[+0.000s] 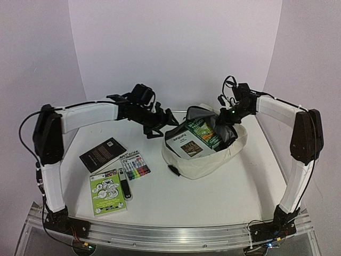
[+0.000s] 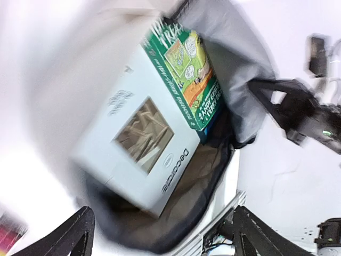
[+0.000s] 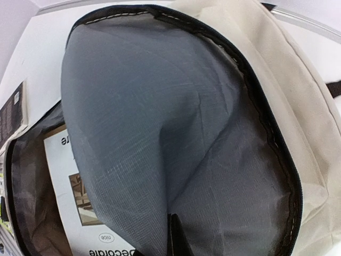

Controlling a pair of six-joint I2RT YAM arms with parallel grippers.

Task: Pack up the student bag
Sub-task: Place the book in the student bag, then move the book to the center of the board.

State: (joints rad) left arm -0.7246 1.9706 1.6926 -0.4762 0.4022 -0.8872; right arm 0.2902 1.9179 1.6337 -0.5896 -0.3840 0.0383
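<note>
A white, smooth-topped table (image 1: pixel 213 197) carries everything, with a ribbed aluminium rail (image 1: pixel 186 234) running along its near edge. Right of the middle, toward the far side, lies a cream soft fabric backpack (image 1: pixel 208 162) – its mouth open upward, dark grey lining showing. Two books are in the backpack; the rest lies on the left half. A thin black rectangular book (image 1: pixel 103 154) lies flat and askew. Just beside its right corner is a clear flat pack of coloured marker pens (image 1: pixel 135 164). Nearer the rail lies a green printed booklet (image 1: pixel 108 192) – a slim black-and-white oblong object (image 1: pixel 124 186) runs along its right edge, below the pens.
</note>
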